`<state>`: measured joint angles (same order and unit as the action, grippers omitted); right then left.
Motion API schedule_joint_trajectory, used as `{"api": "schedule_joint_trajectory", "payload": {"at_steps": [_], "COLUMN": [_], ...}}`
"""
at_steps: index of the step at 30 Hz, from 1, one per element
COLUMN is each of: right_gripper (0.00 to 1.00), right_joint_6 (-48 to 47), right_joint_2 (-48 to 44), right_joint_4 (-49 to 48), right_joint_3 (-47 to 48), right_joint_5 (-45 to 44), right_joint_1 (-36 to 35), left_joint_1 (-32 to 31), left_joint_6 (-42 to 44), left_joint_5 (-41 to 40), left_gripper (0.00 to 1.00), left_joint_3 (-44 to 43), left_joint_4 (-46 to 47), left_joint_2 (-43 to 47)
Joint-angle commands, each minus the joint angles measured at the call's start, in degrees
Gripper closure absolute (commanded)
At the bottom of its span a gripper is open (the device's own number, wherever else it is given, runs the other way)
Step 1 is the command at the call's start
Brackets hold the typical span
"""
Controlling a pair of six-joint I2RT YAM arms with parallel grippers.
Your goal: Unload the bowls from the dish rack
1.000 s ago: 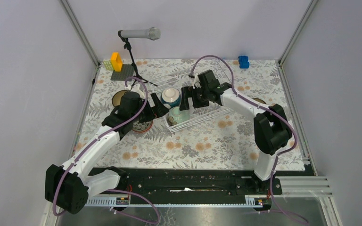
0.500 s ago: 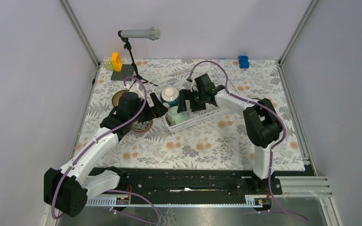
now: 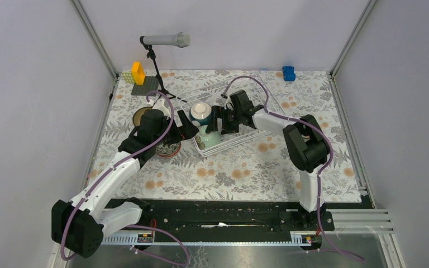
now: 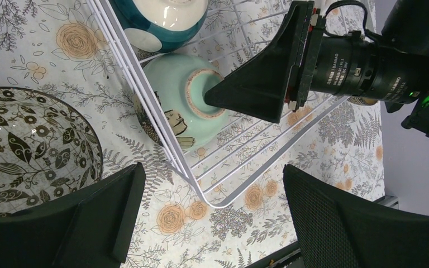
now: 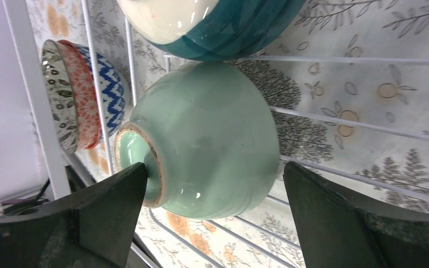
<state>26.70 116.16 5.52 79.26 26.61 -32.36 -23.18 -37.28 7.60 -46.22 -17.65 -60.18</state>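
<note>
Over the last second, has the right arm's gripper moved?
Yes. The right gripper has shifted left along the dish rack, toward its near-left corner, and its open jaws now straddle the pale green bowl.

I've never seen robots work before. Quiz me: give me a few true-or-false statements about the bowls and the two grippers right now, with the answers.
1. The pale green bowl lies in the dish rack. True.
2. The left gripper is holding a bowl. False: its fingers are spread wide with nothing between them.
3. The right gripper has a finger on either side of the pale green bowl. True.
4. The teal bowl is already outside the rack. False: the teal bowl sits in the rack, right beside the pale green one.
5. A dark floral bowl rests outside the rack. True.
</note>
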Motion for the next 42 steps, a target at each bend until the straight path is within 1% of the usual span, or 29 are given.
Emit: {"api": "schedule_joint_trajectory", "payload": {"at_steps": [1,2,5,10,13,17,19,23,30,33,38,42], "right_gripper": [0.00,0.00,0.00,0.01,0.10,0.16,0.25,0.37,0.39,0.40,0.39,0.41], "right_joint_6": [4.4,5.5,8.2,9.7,9.4,7.8,6.0,2.8,-1.0,-1.3,-0.5,-4.2], "right_joint_2": [1.6,1.7,2.2,0.3,-2.5,-6.4,-8.4,-12.2,-17.1,-17.8,-18.2,-19.4], "right_joint_4": [-4.9,-7.1,-9.4,-11.1,-10.7,-8.4,-6.6,-2.0,2.0,2.9,2.9,3.0], "right_joint_3": [-3.5,-4.0,-5.0,-5.8,-5.8,-5.2,-4.8,-4.1,-3.4,-2.8,-2.9,-2.5], "right_joint_5": [0.9,1.6,2.9,4.3,3.7,1.7,0.0,-4.7,-11.7,-14.5,-21.6,-26.2], "right_joint_1": [-0.4,-0.4,-0.4,-0.4,-0.4,-0.4,-0.3,-0.4,-0.4,-0.4,-0.3,-0.4], "left_joint_1": [0.1,0.1,0.1,0.1,0.1,0.1,0.1,0.1,0.1,0.1,0.1,0.1], "left_joint_6": [1.1,1.1,1.1,1.1,1.2,1.2,1.3,1.3,1.1,1.0,0.8,1.0], "left_joint_5": [-1.3,-1.3,-1.1,-1.2,-1.5,-1.6,-1.7,-1.8,-1.6,-1.4,-1.3,-1.6], "left_gripper": [0.01,0.01,0.01,0.01,0.01,0.01,0.01,0.01,0.01,0.01,0.01,0.01], "left_joint_3": [0.7,0.7,0.6,0.5,0.3,0.0,-0.1,-0.1,-0.3,-0.2,-0.1,-0.5], "left_joint_4": [0.3,0.3,0.3,0.1,-0.2,-0.5,-0.6,-0.7,-0.7,-0.8,-0.9,-1.7], "left_joint_2": [1.7,1.7,1.6,2.0,2.4,2.5,2.5,2.7,3.1,3.3,3.8,4.2]}}
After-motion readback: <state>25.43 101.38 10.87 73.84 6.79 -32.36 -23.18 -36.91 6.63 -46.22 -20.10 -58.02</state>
